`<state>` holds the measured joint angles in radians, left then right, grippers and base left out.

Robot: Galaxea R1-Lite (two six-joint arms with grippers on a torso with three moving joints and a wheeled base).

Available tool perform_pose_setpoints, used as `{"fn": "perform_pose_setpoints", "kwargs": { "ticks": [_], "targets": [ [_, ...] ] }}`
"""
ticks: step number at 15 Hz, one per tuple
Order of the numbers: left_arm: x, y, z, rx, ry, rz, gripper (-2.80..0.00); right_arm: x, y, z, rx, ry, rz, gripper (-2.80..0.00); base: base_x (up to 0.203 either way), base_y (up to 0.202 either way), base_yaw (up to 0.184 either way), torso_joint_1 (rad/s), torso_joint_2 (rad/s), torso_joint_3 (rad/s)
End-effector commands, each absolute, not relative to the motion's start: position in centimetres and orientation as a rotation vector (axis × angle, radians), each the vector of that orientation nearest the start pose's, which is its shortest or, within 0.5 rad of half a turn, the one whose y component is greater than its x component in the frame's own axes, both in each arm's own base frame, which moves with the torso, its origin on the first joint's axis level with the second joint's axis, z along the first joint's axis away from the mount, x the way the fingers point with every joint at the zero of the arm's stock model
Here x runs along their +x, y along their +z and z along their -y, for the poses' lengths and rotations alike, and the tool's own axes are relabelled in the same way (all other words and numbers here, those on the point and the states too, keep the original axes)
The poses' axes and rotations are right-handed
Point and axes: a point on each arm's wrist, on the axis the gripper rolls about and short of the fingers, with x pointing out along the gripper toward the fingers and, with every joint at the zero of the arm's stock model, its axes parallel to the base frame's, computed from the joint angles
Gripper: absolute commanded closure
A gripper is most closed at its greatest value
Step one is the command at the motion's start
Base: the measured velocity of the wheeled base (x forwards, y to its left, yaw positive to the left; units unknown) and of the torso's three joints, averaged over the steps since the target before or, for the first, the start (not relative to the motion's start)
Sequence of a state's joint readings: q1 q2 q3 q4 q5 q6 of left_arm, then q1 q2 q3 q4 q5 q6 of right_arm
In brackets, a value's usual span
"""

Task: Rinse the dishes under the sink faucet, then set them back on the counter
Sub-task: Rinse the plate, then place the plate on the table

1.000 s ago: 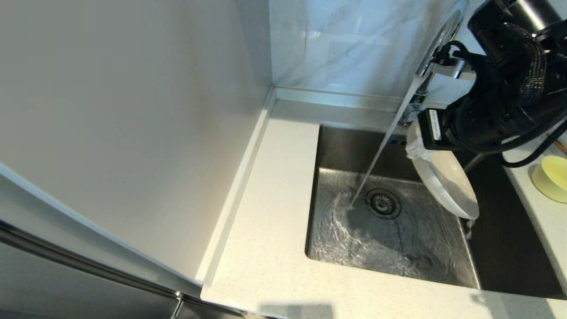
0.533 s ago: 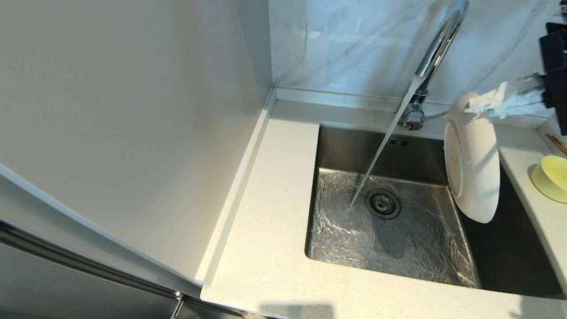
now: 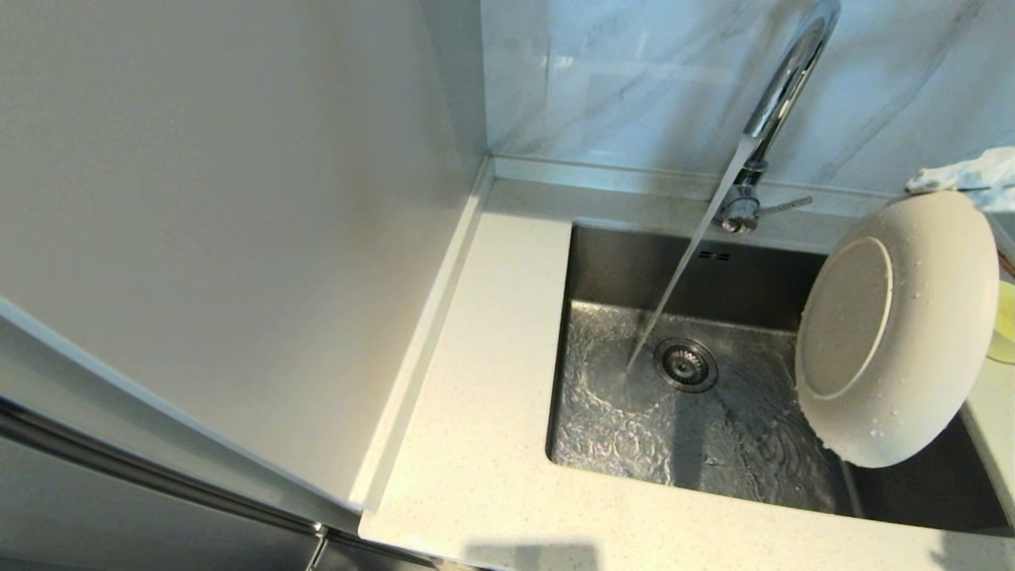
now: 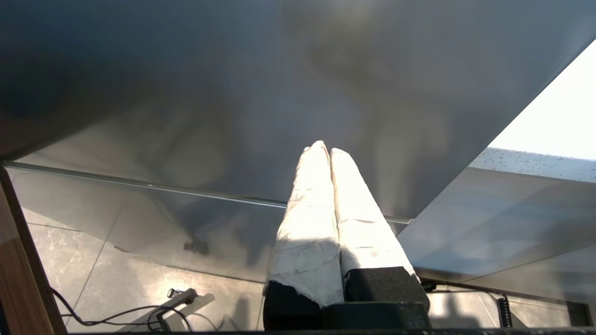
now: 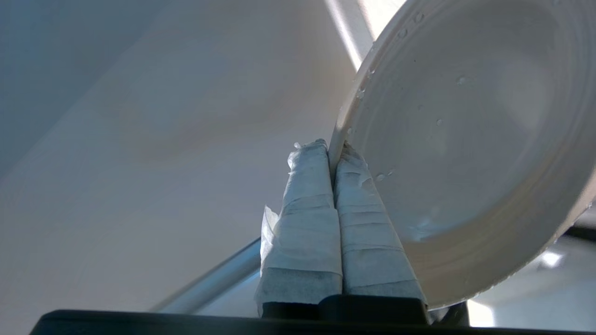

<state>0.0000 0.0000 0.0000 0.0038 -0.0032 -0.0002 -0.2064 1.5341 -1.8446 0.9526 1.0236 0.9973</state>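
Water runs from faucet point(image 3: 781, 87) into sink point(image 3: 698, 412) set in speckled counter point(image 3: 484, 381)

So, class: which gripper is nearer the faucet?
Right. The right gripper holds the plate by its rim beside the faucet; the left gripper is in front of the grey panel.
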Motion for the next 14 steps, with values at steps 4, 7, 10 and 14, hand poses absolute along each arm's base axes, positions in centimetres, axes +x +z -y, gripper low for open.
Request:
{"fn": "perform_pose_setpoints", "kwargs": {
  "ticks": [4, 7, 10, 14],
  "targets": [
    [-2.3, 7.5, 0.0, 0.000, -0.003, -0.005, 0.00, 12.4, 44.8, 0.8, 0.982, 0.705, -0.475, 0.00, 0.000, 0.000, 0.000, 0.000, 0.00, 0.000],
    [-2.3, 7.5, 0.0, 0.000, -0.003, -0.005, 0.00, 14.3, 40.6, 1.3, 1.066, 0.607, -0.631, 0.00, 0.000, 0.000, 0.000, 0.000, 0.00, 0.000],
    [-2.3, 7.5, 0.0, 0.000, -0.004, -0.005, 0.00, 16.3, 33.3, 1.8, 1.202, 0.383, -0.910, 0.00, 0.000, 0.000, 0.000, 0.000, 0.00, 0.000],
    [-2.3, 7.5, 0.0, 0.000, -0.003, -0.005, 0.00, 14.1, 33.0, 1.3, 1.177, 0.388, -0.907, 0.00, 0.000, 0.000, 0.000, 0.000, 0.00, 0.000]
  ]
}}
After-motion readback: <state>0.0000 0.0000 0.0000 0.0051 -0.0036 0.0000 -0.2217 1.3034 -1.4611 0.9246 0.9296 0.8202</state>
